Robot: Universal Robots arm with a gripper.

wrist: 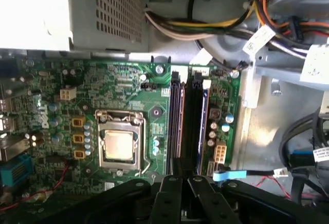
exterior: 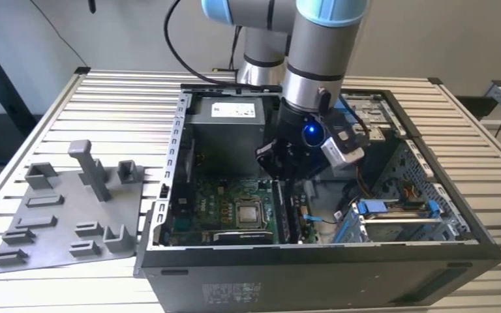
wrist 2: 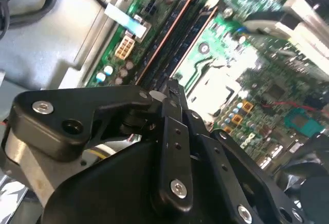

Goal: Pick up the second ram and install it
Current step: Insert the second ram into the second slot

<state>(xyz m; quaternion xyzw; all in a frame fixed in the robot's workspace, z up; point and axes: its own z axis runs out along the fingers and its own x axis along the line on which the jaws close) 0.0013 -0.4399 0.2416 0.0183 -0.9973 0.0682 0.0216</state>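
The arm reached down into the open computer case. Its gripper, fingers nearly together, stood over the second ram seated upright in the motherboard slots, at three o'clock of the processor socket.

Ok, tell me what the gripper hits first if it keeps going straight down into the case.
Most likely the RAM slots on the motherboard: the gripper sits right over them in the first wrist view. A dark stick seems seated there already; depth is unclear.

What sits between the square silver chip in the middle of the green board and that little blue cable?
In the first wrist view, the long dark memory slots run between the silver chip and the blue cable.
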